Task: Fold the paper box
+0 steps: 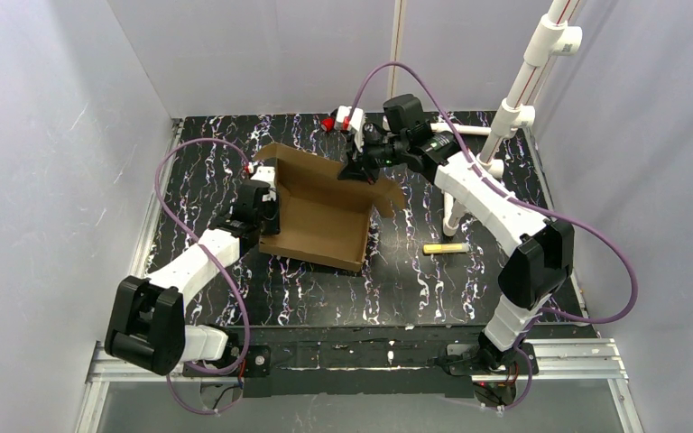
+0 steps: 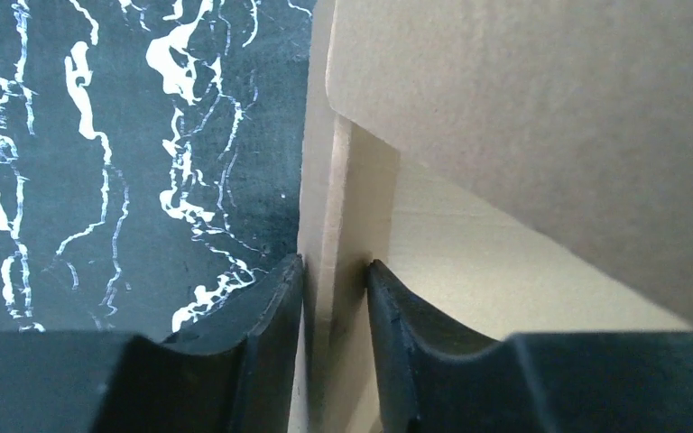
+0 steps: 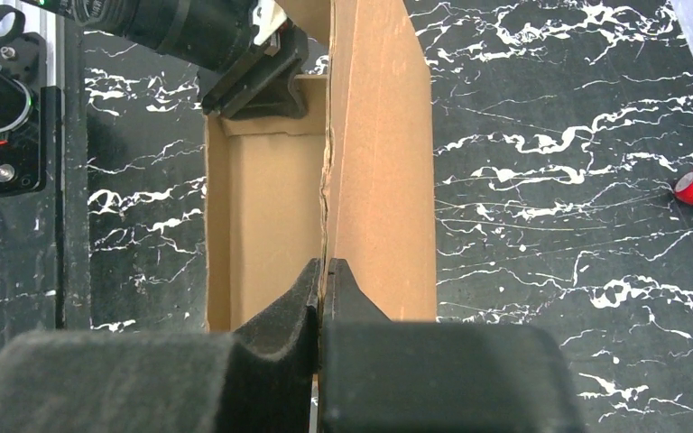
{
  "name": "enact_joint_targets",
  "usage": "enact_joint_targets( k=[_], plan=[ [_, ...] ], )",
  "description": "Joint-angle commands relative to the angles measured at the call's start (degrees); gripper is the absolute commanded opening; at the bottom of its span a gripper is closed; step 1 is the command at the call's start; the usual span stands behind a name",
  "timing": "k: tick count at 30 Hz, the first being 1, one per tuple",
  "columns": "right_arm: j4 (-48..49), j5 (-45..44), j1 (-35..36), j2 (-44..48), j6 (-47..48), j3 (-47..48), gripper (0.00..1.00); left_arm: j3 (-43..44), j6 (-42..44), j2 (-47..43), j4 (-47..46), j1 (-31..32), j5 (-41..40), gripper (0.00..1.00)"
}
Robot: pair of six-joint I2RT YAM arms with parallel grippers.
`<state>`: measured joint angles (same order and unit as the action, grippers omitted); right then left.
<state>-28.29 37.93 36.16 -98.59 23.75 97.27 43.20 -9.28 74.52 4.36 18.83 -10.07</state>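
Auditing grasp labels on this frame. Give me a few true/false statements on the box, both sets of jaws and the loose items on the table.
1. The left jaws and the right jaws are each shut on a wall of the paper box. True.
2. The paper box lies as a flat sheet. False: several walls stand up around its floor.
3. The yellow stick lies inside the box. False: it lies on the table, right of the box.
4. A red object sits near the table's far edge. True.

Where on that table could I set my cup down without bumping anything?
Widest bare patch: the table strip between the paper box and the metal rail, beside the yellow stick. The box is crowded: left gripper and right gripper both clamp its walls.
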Motion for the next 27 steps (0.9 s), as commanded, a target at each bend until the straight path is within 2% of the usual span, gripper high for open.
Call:
enact_joint_targets(
  k=[1,4,10,13,15,18,20,23,27],
  plan=[
    [4.65,3.53,1.88,1.90,-1.31,-1.24,0.01,1.93,0.21,0.57,1.13,1.65,-4.35,0.37],
    [6.49,1.16,2.07,1.97,-3.95,-1.91,0.01,1.45,-2.19,0.89,-0.25,1.65,-3.87,0.48],
    [10.28,-5.61,2.07,2.77,-8.32,-3.41,0.01,-0.42,-8.11,0.08,-2.60,0.00,-5.12,0.51],
    [11.26,-8.89,2.07,3.34,-9.79,-4.22,0.01,-3.12,-11.07,-2.25,-6.11,-2.91,-0.43,0.50],
    [11.49,-10.07,2.07,3.40,-9.82,-4.58,0.06,-5.20,-13.41,-3.55,-8.55,-6.02,5.03,0.41],
    [11.59,-9.93,2.07,3.32,-9.99,-4.64,0.07,-6.44,-13.71,-3.61,-10.63,-8.99,11.92,0.12],
    [11.61,-9.77,2.06,3.10,-10.20,-4.51,0.10,-6.21,-12.65,-3.17,-10.69,-9.34,13.96,0.01],
    [11.11,-11.19,2.06,2.90,-9.41,-4.18,0.26,-6.58,-11.94,-3.64,-10.69,-9.34,15.02,0.00],
    [7.62,-11.74,1.98,2.81,-5.75,-1.82,0.58,-7.48,-12.66,-5.36,-10.06,-9.34,14.20,0.00]
  ],
)
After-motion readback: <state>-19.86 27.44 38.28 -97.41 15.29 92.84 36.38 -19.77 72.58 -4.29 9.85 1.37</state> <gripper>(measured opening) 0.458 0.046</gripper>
